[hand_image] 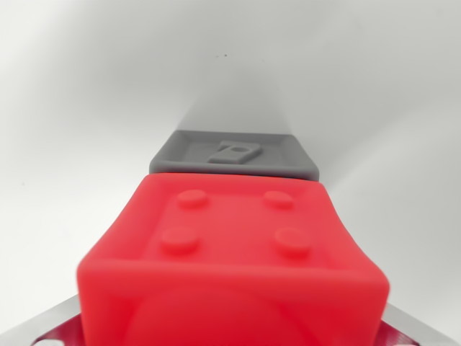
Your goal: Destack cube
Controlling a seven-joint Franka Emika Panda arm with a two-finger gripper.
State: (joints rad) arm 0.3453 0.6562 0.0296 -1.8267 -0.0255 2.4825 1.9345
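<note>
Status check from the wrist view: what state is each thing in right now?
Red plastic cube with four round studs: close to camera, studded face visible, between metal gripper parts at the bottom corners; grip unconfirmed.
Grey plastic cube with recessed top: beyond the red one, resting on white surface.

Lab-like test setup: plain white surface [65, 144], bare white backdrop, no furnishings visible.

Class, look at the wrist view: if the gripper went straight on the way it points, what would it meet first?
Probably the grey cube just beyond the red cube; depth is unclear, and the fingers are only partly visible.
</note>
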